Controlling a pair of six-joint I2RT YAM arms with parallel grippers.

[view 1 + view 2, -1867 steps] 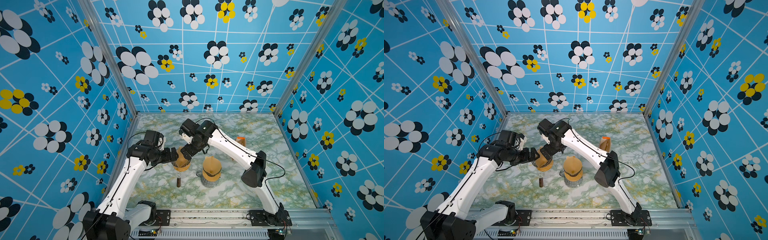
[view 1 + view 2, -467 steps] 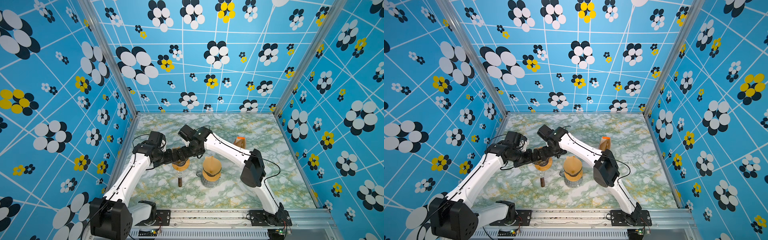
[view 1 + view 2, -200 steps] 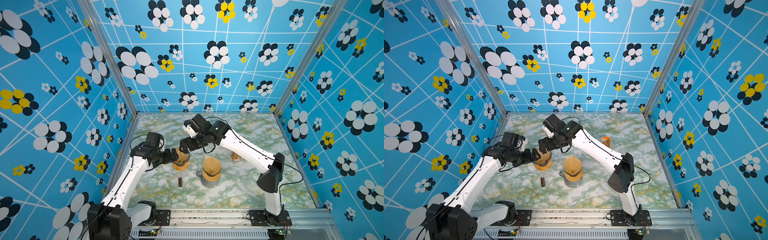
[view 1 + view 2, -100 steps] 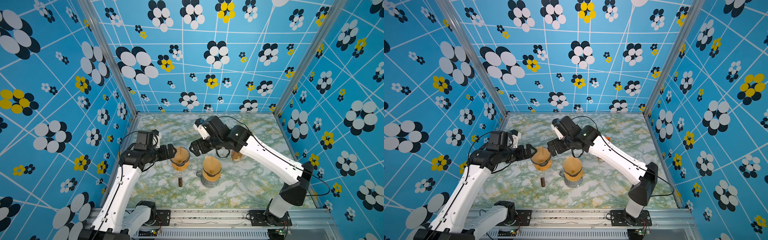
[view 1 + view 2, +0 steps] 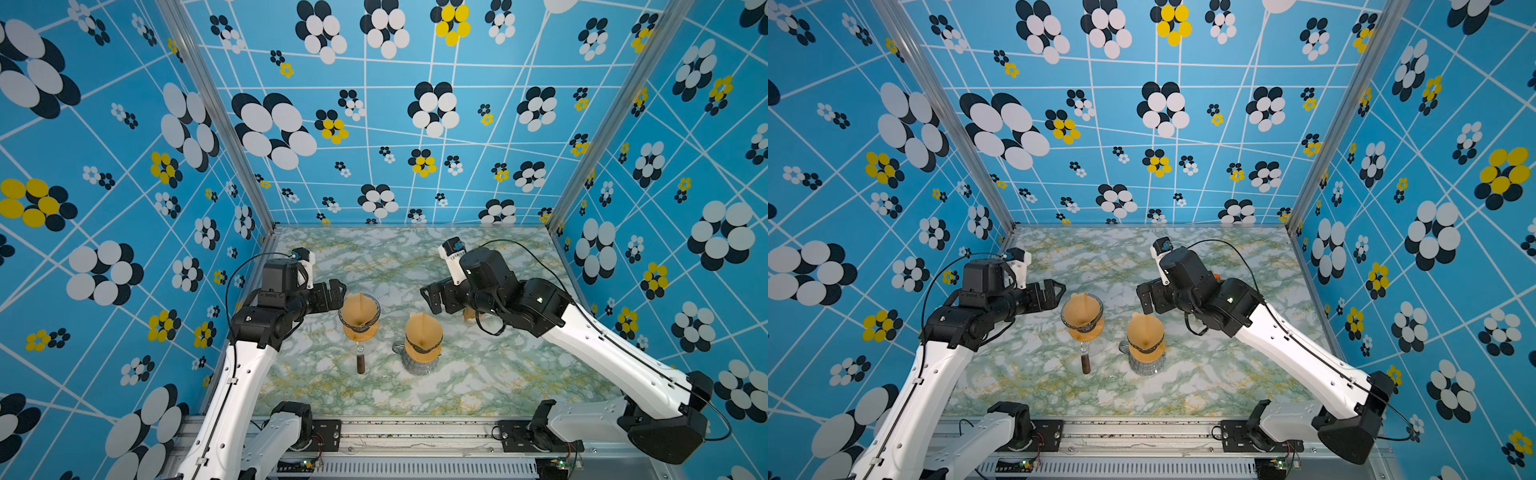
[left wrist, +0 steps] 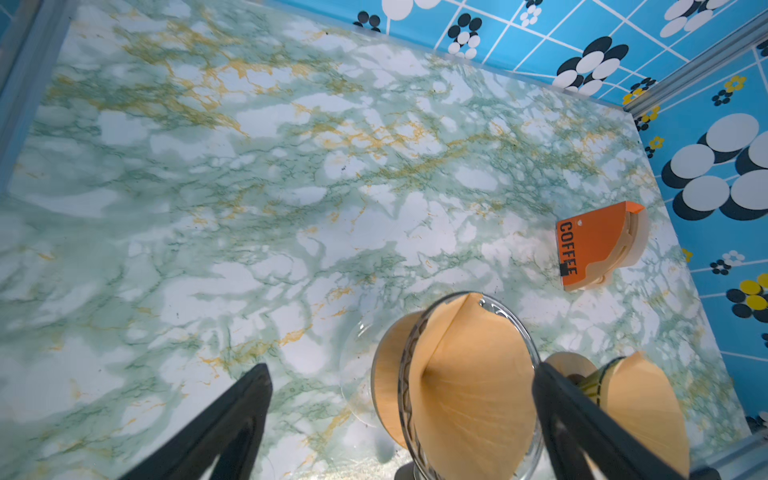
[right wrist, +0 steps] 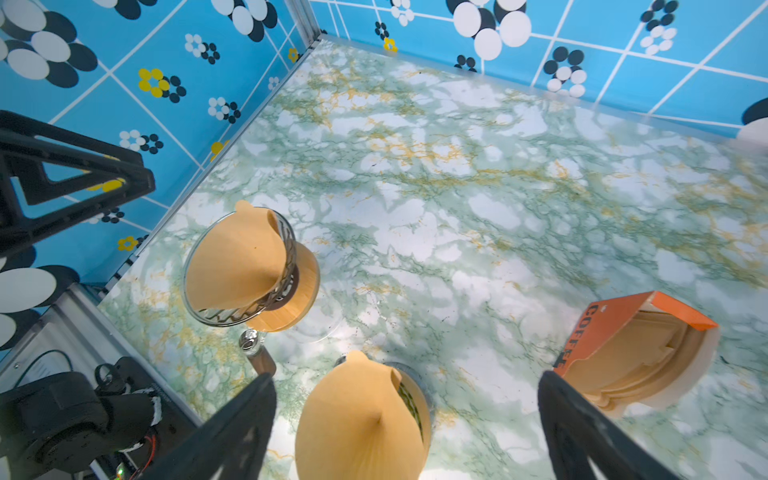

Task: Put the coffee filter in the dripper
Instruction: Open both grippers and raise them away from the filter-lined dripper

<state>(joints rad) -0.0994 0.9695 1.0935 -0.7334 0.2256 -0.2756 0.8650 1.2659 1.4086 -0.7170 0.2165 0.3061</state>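
Marble table (image 5: 478, 374): filter box (image 7: 615, 332), carafe (image 5: 417, 366) near the dripper (image 5: 360, 332).

"COFFEE" in black capitals, on the orange filter box (image 6: 590, 249)

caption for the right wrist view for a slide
Open right gripper; a filter in the near dripper, a second filter in the far dripper, orange filter box beside them.

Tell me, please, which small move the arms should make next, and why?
Probably pull both arms back and clear. The coffee filter already sits in the dripper, and the second dripper holds a filter too. The left fingers and the right fingers stand open and empty, apart from both drippers, so nothing seems left to place.
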